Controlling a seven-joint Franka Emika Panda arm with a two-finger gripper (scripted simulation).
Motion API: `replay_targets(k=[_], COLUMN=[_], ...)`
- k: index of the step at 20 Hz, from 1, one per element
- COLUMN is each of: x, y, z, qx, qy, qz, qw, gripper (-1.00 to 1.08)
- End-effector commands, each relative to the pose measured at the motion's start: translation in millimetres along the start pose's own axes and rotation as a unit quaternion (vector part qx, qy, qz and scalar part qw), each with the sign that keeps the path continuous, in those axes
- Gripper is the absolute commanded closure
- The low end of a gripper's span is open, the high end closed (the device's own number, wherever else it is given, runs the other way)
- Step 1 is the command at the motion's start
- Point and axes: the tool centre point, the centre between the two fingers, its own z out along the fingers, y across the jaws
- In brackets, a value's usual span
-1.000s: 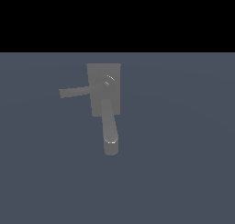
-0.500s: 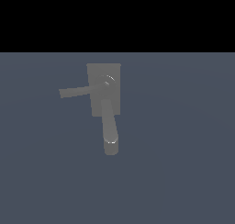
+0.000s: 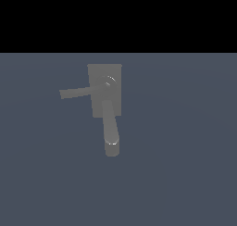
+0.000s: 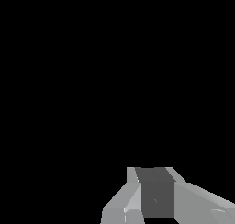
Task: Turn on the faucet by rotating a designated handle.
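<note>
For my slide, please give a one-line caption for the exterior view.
Matte grey faucet on a blue-grey surface, thin flat handle pointing to the exterior view's left, thick spout toward the camera.

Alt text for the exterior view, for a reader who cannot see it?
A matte grey faucet sits on a flat blue-grey surface, its thin handle pointing toward the exterior view's left and its thick spout extending toward the camera. No robot arm or gripper appears in this view.

faucet (image 3: 105, 91): one, grey, outside the wrist view, so not placeable relative to the fingers
handle (image 3: 76, 93): one thin bar
spout (image 3: 111, 130): one thick tube
hub (image 3: 109, 81): one round, shiny
backplate (image 3: 115, 72): one flat rectangle
fingers (image 4: 133, 193): grey parts against black; count unclear
</note>
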Motion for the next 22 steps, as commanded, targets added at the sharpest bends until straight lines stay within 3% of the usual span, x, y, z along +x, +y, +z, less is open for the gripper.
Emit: replay_targets(k=[1,6,11,16,22], x=[21.4,57.6,83.2,95.5,89.9], y=[-16.2,-58.9,-114.6,-181.0,-268.6], z=[-19.4,-59.8,-101.9,-144.0,-191.9], qx=[-0.019,-0.047,-0.062,-0.063,-0.048], qy=[0.043,0.127,0.210,0.289,0.374], qz=[-0.025,-0.080,-0.138,-0.201,-0.277], qw=[0.9986,0.9875,0.9659,0.9340,0.8837], gripper=[1.08,1.08,1.08,1.08,1.08])
